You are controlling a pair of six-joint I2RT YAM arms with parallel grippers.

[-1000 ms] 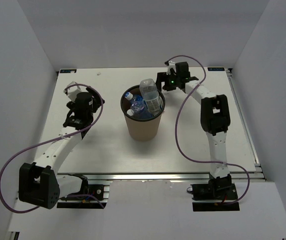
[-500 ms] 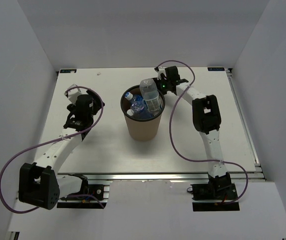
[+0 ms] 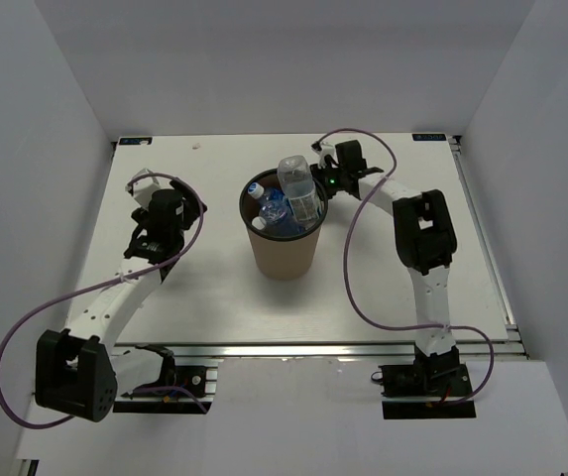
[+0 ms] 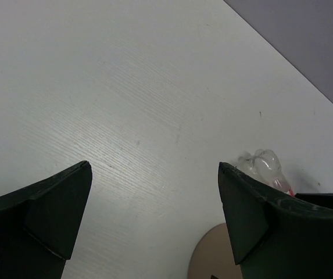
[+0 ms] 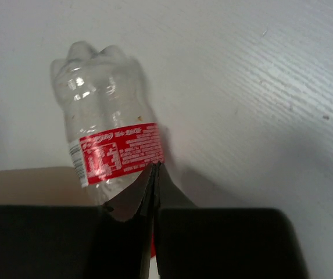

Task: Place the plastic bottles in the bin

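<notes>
Evidently the right tool (image 5: 154, 170) is clenched on nothing, tips at a bottle (image 5: 102, 110) lying behind the crowded bin (image 3: 284, 253) between the side edges of the desk (image 3: 204, 297). A shove might roll the bottle away or topple the bin. Meanwhile the left tool (image 4: 154, 171) hangs released.

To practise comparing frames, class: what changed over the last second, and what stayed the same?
The right gripper shifted a little by the rim of the bin and shut its jaws, with nothing between them, beside the bottle lying on the desk. Nothing was picked up or let go. The left gripper stayed open and roughly in place. The bin and the bottles inside did not move.
</notes>
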